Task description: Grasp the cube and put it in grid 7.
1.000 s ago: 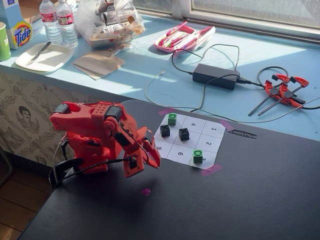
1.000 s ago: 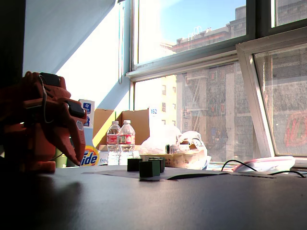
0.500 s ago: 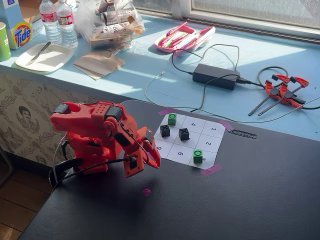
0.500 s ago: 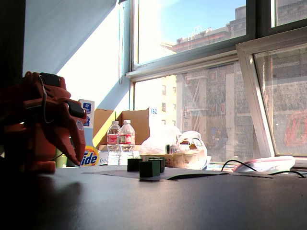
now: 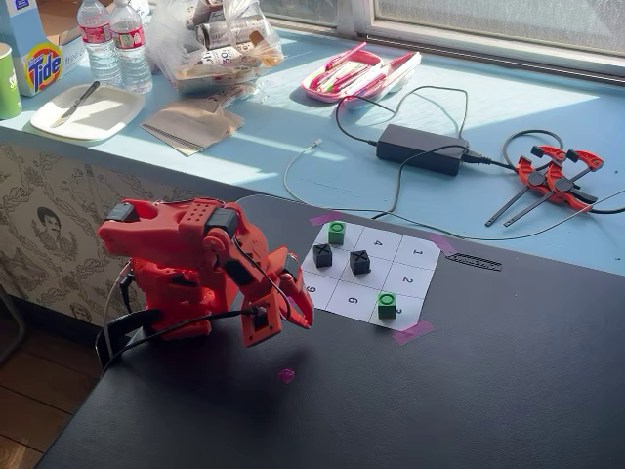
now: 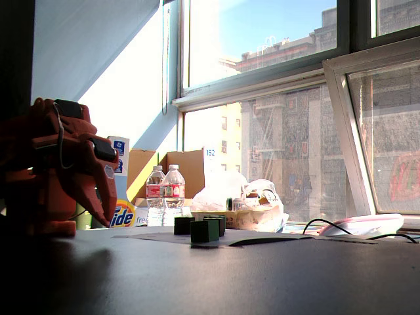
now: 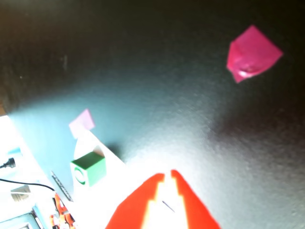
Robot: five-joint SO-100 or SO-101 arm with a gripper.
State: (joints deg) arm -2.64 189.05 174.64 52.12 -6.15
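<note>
Two bright green ring-marked cubes sit on the white paper sheet (image 5: pixel 418 269), near cube (image 5: pixel 387 305) at corner 3, far cube (image 5: pixel 336 233) seemingly covering grid 7 (image 5: pixel 326 241); red fingers (image 7: pixel 138 210), pressed nearly together, must spread before reaching.

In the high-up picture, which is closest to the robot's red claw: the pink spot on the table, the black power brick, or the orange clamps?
From the gripper:
1. Pink spot, just below it on the dark table.
2. Black power brick, up on the blue sill.
3. Orange clamps, far right on the sill.
</note>
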